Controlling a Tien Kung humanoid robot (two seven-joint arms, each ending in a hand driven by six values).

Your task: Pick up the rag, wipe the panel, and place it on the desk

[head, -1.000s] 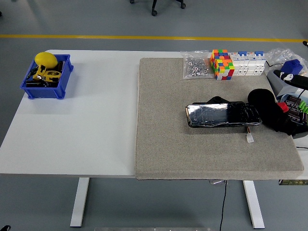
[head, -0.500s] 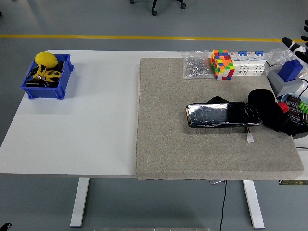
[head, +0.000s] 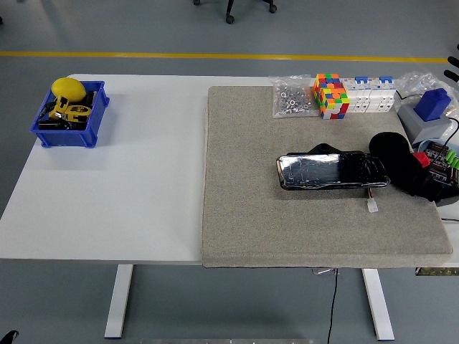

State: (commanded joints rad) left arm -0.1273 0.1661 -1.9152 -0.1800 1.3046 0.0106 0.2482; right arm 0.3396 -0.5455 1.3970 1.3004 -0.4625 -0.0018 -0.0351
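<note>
One black panel [head: 332, 172] lies on the grey mat [head: 287, 215], long axis left to right — one black rag [head: 401, 166] touches its right end; a hand's fingertips are in view at the right edge.

Black rag [head: 396, 162] touching panel [head: 332, 172], on mat [head: 287, 222].

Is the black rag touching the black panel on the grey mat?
Yes. In the head view the rag sits right at the panel's right end, touching it.
</note>
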